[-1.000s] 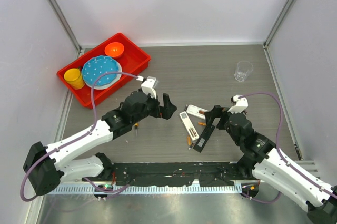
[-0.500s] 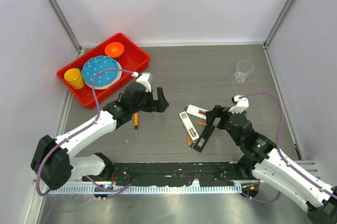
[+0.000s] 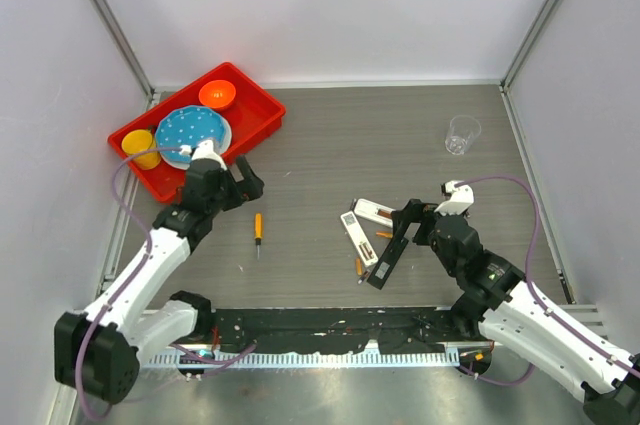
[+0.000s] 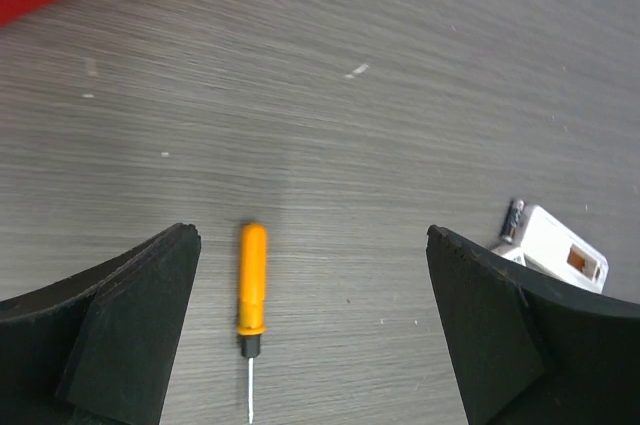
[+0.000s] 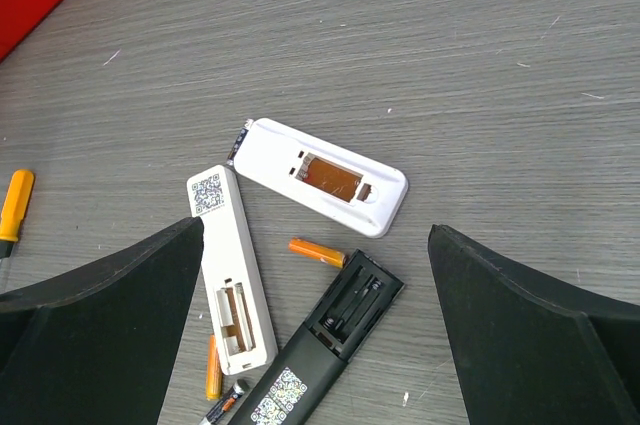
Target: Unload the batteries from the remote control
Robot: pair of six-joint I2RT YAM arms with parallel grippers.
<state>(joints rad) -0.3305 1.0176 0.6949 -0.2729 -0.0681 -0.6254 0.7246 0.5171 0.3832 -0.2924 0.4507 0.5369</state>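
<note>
No words, brands or numbers legible in any view. Only 2 QR-code stickers, both in the right wrist view: 1 sticker [image 5: 206, 194] on the upper end of the long white remote [image 5: 235, 285], left of centre, and 1 sticker [image 5: 286, 389] on the black remote [image 5: 335, 330], at the bottom edge. Fine print on a battery [image 5: 226, 405] at lower left, too small to read.
</note>
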